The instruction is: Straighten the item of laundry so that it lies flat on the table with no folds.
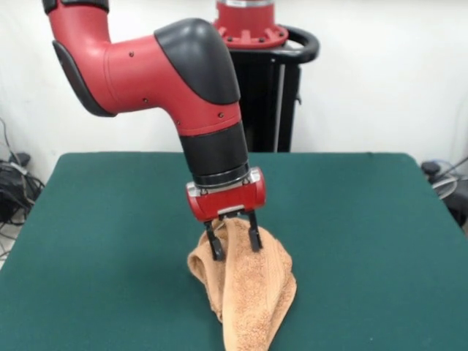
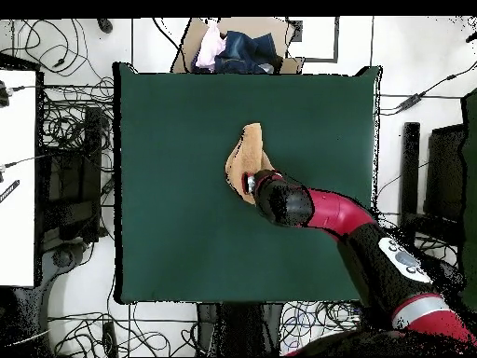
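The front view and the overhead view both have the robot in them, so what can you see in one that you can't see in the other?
Only the front view shows the tool with its two black fingers spread open at the towel, which lies bunched on the table.

Only the overhead view shows the whole table, a box of clothes beyond its far edge, and cables on the floor. The arm hides the tool there.

Both show the red and black arm reaching over the green table to the crumpled, unflattened towel.
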### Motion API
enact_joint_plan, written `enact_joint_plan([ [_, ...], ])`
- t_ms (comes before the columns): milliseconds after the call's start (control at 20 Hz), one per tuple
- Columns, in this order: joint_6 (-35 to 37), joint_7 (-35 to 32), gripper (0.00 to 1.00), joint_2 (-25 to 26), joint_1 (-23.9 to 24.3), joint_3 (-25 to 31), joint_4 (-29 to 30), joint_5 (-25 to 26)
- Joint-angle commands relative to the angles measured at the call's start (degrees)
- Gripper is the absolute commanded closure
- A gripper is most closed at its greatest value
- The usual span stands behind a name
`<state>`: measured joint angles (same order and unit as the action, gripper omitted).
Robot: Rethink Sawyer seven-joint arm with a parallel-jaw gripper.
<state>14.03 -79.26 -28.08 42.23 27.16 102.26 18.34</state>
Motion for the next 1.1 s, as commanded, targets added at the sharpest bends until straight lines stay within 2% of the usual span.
enact_joint_plan([
  [50, -4.7, -9.3, 0.00, 3.4, -2.2, -4.0, 1.4, 2.1],
  [850, -7.6, -11.5, 0.00, 1.4, -4.1, -6.1, 3.9, 0.6],
  [900, -7.9, -11.4, 1.00, 1.1, -4.4, -6.5, 4.0, 0.4],
  [1100, -8.8, -12.4, 1.00, 0.3, -5.6, -8.0, 4.6, 0.1],
])
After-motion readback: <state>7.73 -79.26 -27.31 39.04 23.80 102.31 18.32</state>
